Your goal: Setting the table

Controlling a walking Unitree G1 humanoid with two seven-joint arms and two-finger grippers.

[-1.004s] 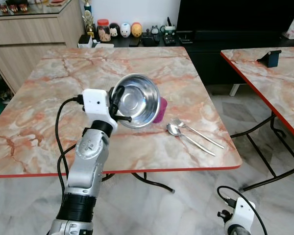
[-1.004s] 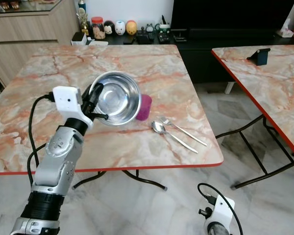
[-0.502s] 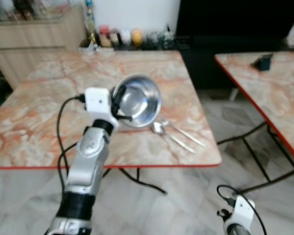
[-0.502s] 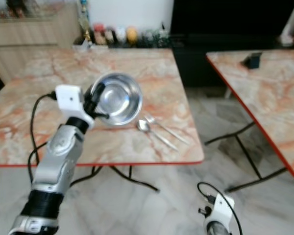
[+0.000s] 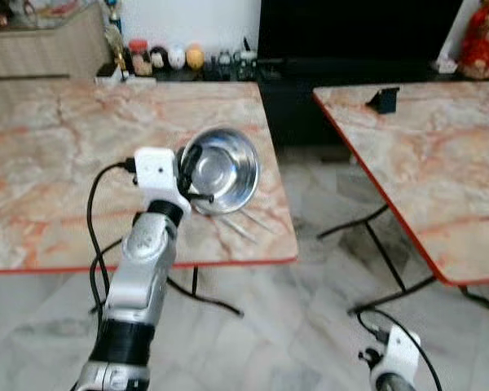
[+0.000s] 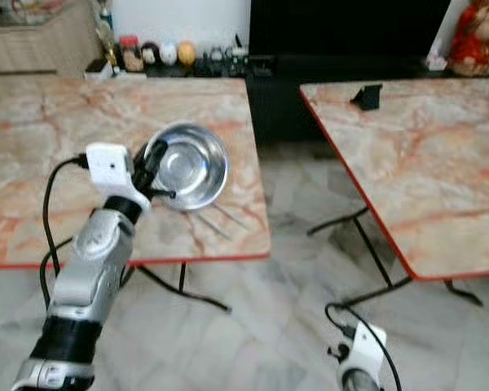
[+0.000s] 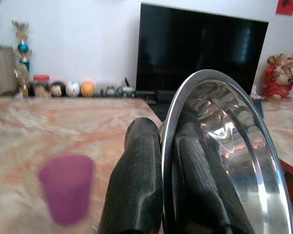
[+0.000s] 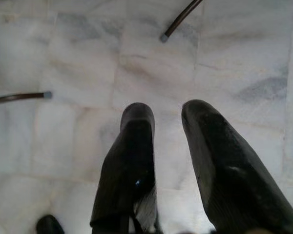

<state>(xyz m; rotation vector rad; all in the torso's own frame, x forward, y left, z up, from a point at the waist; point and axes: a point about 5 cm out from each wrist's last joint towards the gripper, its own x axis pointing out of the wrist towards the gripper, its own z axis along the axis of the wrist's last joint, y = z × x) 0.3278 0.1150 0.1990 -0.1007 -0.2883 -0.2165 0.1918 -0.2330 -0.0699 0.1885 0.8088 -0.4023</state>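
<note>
Left gripper (image 7: 161, 161) clamps the rim of one steel bowl (image 5: 222, 169), one black finger (image 7: 134, 180) outside the wall and the other inside. The bowl is held in the air over the right-hand edge of the near marble table (image 5: 57, 171), close to its front right corner. It is tipped on its side: the open mouth faces back toward the robot's head and slightly upward, and the bowl's axis runs nearly level, away from the robot.

Two pieces of cutlery (image 5: 243, 224) lie on the table just under and beside the bowl, near that same corner, long axes slanting toward the front right; blur hides their kind. One purple cup (image 7: 67, 187) stands upright on the table, seen in the left wrist view.

A second marble table (image 5: 424, 155) stands well apart on the right, with one small dark object (image 5: 383, 99) near its far left corner.

Right gripper (image 8: 168, 146) hangs idle above the tiled floor (image 8: 78, 63), fingers narrowly parted, holding nothing.
</note>
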